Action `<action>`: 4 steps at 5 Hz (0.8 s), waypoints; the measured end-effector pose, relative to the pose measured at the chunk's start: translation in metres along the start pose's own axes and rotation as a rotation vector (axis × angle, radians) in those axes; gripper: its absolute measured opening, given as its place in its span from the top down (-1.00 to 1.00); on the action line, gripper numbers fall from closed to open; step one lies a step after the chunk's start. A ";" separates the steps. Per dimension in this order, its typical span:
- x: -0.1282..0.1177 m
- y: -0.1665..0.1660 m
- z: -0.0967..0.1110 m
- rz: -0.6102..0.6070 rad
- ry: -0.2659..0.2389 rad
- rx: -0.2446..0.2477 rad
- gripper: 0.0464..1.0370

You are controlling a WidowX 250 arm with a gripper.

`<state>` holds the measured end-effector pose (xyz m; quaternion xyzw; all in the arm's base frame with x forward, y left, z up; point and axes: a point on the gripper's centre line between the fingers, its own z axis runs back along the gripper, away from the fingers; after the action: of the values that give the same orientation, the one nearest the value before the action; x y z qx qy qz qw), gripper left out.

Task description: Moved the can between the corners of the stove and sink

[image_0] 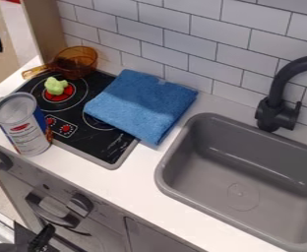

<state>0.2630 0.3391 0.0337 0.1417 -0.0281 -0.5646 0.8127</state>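
The can (26,125), silver-topped with a blue, white and red label, stands upright at the front left corner of the black stove (74,140). Its body hides part of the stove's left edge. The grey sink (205,194) is set into the counter on the right, well apart from the can. Black parts that look like my gripper (39,239) are low in the bottom left corner, below the counter's front edge and away from the can.
A folded blue towel (143,105) covers the stove's right rear part. A green toy piece (55,86) lies on the rear left burner, beside an amber pan (76,61). A dark faucet (278,106) rises behind the sink. White counter (133,182) runs along the front.
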 end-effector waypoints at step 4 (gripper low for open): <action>0.016 -0.057 -0.017 -0.164 -0.019 -0.143 -0.93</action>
<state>0.2204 0.3092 0.0011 0.0798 0.0160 -0.6311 0.7714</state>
